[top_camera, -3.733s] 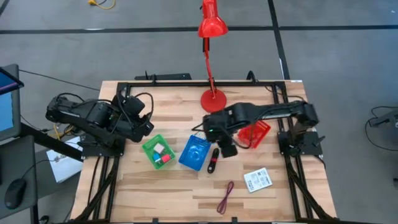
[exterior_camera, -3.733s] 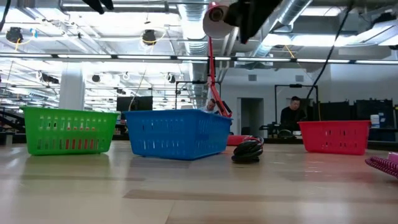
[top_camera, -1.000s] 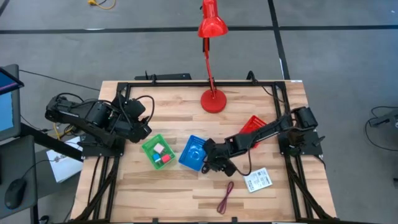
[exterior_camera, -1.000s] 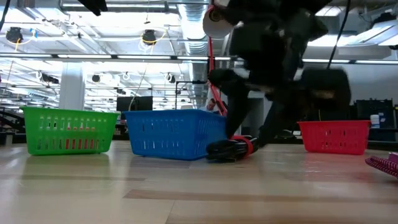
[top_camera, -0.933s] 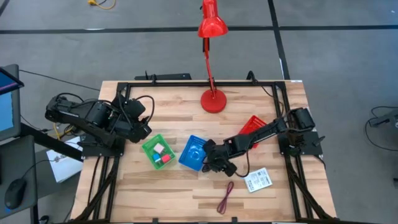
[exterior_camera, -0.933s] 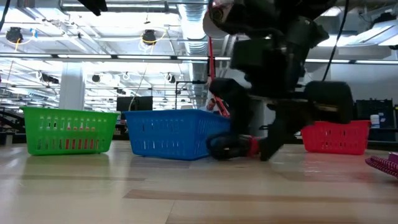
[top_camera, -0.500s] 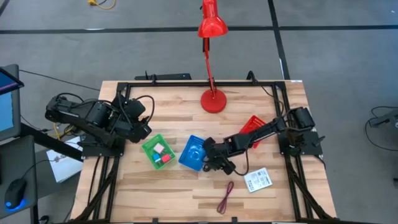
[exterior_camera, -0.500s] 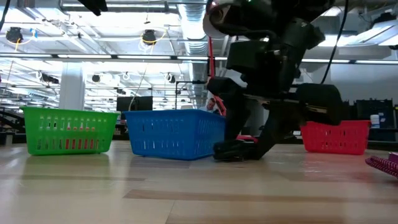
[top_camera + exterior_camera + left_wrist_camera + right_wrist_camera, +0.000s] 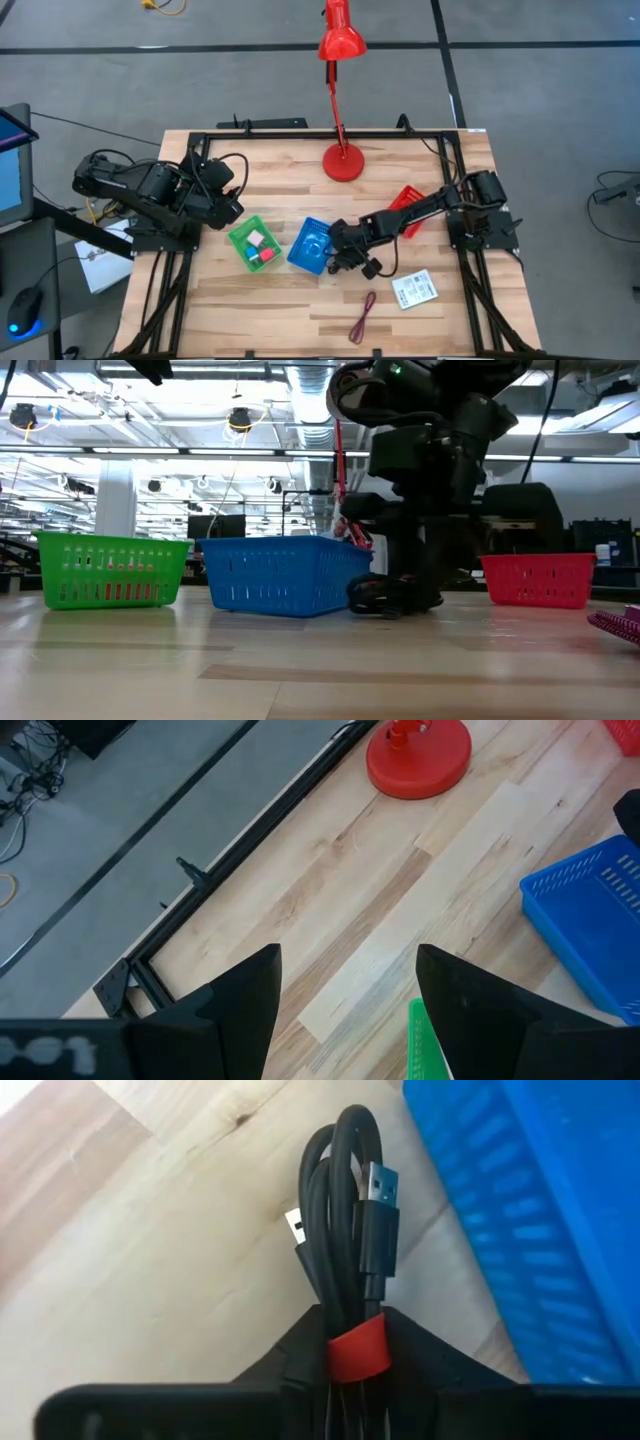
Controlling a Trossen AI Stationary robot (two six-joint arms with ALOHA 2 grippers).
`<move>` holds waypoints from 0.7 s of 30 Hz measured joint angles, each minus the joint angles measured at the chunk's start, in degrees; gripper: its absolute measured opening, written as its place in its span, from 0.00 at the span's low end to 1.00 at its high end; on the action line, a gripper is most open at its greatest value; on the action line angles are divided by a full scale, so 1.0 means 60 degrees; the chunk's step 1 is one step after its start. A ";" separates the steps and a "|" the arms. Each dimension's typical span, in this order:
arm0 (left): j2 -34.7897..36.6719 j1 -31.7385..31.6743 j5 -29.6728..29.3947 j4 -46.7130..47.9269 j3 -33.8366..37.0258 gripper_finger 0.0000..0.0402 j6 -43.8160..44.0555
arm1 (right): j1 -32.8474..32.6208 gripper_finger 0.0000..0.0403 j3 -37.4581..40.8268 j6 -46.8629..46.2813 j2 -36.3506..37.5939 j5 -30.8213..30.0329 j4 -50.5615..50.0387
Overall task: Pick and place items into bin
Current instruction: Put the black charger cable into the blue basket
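The black-and-red item is a bundled black USB cable [image 9: 345, 1210] with a red band, lying beside the blue bin [image 9: 314, 245]. My right gripper [image 9: 348, 262] is shut on it at the table's middle; in the low view the gripper [image 9: 400, 598] is down at the tabletop with the cable [image 9: 370, 594]. The green bin [image 9: 253, 244] holds a pink cube, a blue cube and a red cube. A white printed packet [image 9: 414, 289] and a dark red looped cord [image 9: 363, 317] lie flat on the near part of the table. My left gripper [image 9: 345, 960] is open and waits over the table's left side. My right gripper pinches the cable bundle between its two fingers at the red band [image 9: 358, 1352], near one end of the bundle. The rest of the bundle, with the USB plug [image 9: 378, 1220], runs forward out of the fingers, close over the wood. Whether it is lifted clear, I cannot tell.
A red bin [image 9: 410, 210] stands toward the right edge, behind my right arm. The red desk lamp's base [image 9: 344, 161] is at the far middle. The blue bin's wall [image 9: 520, 1230] is right beside the cable. Bare wood lies along the near edge left of the cord.
My right gripper has come down to the cable beside the blue bin, and the arm above it has swung more upright. The cable bundle, lying on the wood a second ago, now sits between the fingers and has shifted a little with them.
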State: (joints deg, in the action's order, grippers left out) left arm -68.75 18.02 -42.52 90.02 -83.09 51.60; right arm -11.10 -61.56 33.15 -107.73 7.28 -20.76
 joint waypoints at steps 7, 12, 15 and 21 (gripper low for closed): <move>0.0000 0.0000 0.0007 0.0000 0.0004 0.56 0.0002 | -0.0033 0.15 -0.0114 -0.1223 0.0596 0.0545 -0.0729; 0.0000 0.0000 0.0011 0.0000 0.0007 0.56 0.0002 | -0.0085 0.15 -0.0171 -0.1308 0.1410 0.0552 -0.0806; 0.0000 0.0000 0.0011 0.0000 0.0007 0.56 0.0002 | -0.0081 0.15 -0.0175 -0.1278 0.2013 0.0456 -0.0689; 0.0000 0.0000 0.0011 -0.0003 0.0007 0.56 -0.0005 | 0.0080 0.15 -0.0176 -0.0194 0.2719 -0.0248 0.0525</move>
State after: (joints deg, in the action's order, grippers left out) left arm -68.75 18.02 -42.46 90.00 -83.05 51.58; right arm -10.62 -62.62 31.99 -91.42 5.79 -17.61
